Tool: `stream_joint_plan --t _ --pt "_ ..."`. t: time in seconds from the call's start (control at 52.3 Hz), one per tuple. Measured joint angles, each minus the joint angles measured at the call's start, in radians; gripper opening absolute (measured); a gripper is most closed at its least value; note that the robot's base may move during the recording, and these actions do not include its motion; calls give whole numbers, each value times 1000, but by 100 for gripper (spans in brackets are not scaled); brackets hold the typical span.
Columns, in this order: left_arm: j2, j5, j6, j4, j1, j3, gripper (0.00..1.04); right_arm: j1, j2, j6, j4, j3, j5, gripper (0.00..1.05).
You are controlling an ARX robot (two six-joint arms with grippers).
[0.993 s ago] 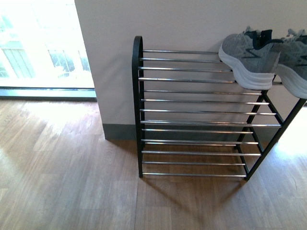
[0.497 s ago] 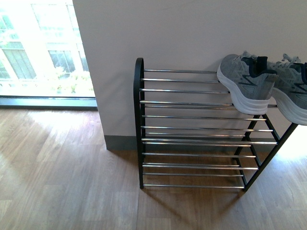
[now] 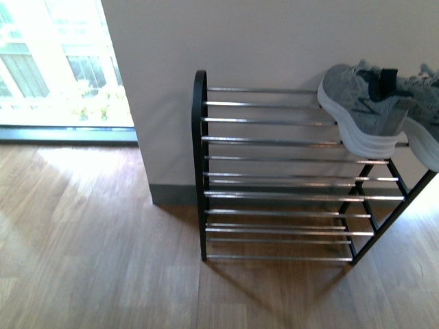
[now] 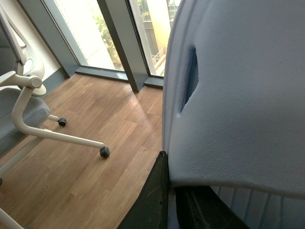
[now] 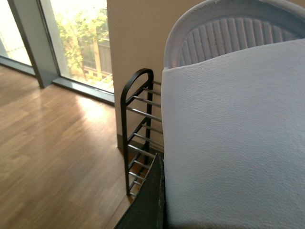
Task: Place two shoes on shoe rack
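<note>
Two pale blue slippers are in my grasp, one per arm, and neither arm shows in the front view. In the left wrist view, the left slipper (image 4: 238, 105) fills most of the frame, its strap and a side slit facing the camera; a dark finger of my left gripper (image 4: 171, 200) presses against its lower edge, so the jaws are closed on it. In the right wrist view, the right slipper (image 5: 228, 133) likewise fills the frame, ribbed sole edge above the smooth strap, with a dark finger of my right gripper (image 5: 159, 200) against its side; that gripper is clamped on it too.

The shoe rack (image 3: 200, 164) stands against the white wall (image 3: 240, 41) on the wood floor (image 3: 89, 260). The grey sneakers (image 3: 367, 110) sit on the top tier at its right end, heels overhanging the front rod. The lower tiers hold nothing. An office chair (image 4: 28, 109) stands near the window (image 4: 95, 33).
</note>
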Motion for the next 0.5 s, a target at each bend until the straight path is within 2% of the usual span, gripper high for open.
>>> stream_joint_plan --t 0.134,0.248,0.363,0.497 --pt "0 -1 0 0 0 0 2 37 183 12 117 34 81 2" --pt "0 0 0 0 0 0 2 89 414 3 293 83 141 2" --pt "0 -1 0 0 0 0 2 104 734 -28 507 177 156 2" --pt "0 0 0 0 0 0 2 105 991 -70 568 288 150 2"
